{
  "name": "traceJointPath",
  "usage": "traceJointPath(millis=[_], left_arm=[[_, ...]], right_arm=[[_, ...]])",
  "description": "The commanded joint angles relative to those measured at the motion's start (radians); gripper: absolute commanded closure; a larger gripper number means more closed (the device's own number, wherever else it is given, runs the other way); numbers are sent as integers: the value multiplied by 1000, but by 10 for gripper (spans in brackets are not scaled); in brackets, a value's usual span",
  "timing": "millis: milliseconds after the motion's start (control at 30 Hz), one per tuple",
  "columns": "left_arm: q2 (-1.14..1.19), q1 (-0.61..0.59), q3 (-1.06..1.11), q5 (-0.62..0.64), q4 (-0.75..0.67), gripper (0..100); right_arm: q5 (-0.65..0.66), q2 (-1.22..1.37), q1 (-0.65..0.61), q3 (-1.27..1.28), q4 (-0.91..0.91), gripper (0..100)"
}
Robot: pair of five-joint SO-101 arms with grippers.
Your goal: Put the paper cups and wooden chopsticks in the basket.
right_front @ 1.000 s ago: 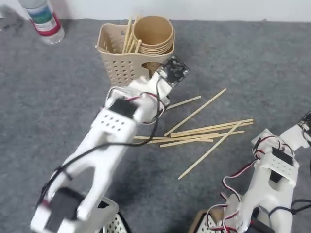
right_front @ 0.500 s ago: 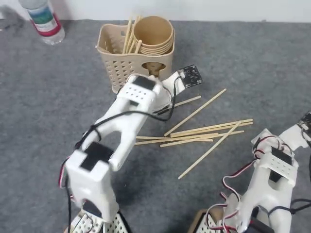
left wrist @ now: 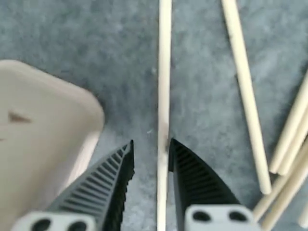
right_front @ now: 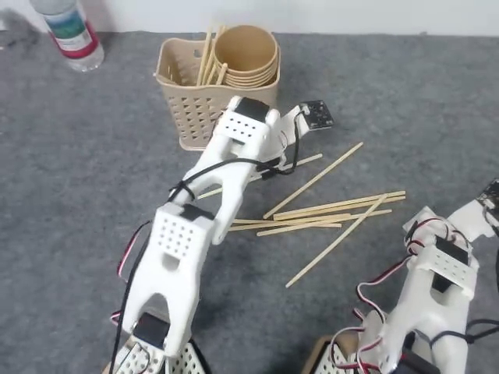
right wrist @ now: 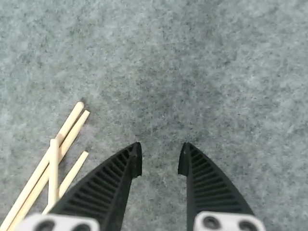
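A beige basket (right_front: 195, 109) at the back holds stacked paper cups (right_front: 245, 51) and a few wooden chopsticks (right_front: 207, 54). Several loose chopsticks (right_front: 335, 206) lie on the grey carpet in front of it. My left arm (right_front: 234, 148) stretches out beside the basket. Its gripper (left wrist: 150, 147) is open, low over the carpet, with one chopstick (left wrist: 164, 86) running between the fingertips, close against one of them. A corner of the basket (left wrist: 43, 125) is right beside it. My right gripper (right wrist: 160, 151) is open over bare carpet, with chopstick ends (right wrist: 65, 134) to one side.
A plastic bottle (right_front: 70, 31) stands at the back left corner. The right arm (right_front: 437, 273) sits at the front right, clear of the chopstick pile. Open carpet lies left of the basket and at the far right.
The left arm has stretched forward and lowered beside the basket, bringing its gripper down astride one chopstick. The right arm has not moved.
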Motion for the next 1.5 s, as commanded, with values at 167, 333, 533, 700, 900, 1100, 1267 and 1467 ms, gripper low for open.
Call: traceJointPath(millis=[167,333,533,700,900,1100,1267,1467], left_arm=[[199,5,-357,-5,135,882],[290,18,-503,-5,215,972],[293,34,-503,-3,215,977],[293,34,-504,0,215,989],[170,130,-499,100,216,990],[-100,281,-323,201,216,990],[-400,308,-156,227,215,990],[-703,213,-114,298,172,990]], right_arm=[[-6,-31,-10,-46,-13,859],[-6,-31,-10,-46,-13,859],[-6,-31,-10,-46,-13,859],[-6,-31,-10,-46,-13,859],[63,-31,-36,-46,-15,859],[72,-31,-31,-46,-10,859],[72,-33,-27,-46,-10,859],[71,-33,19,-46,-8,859]])
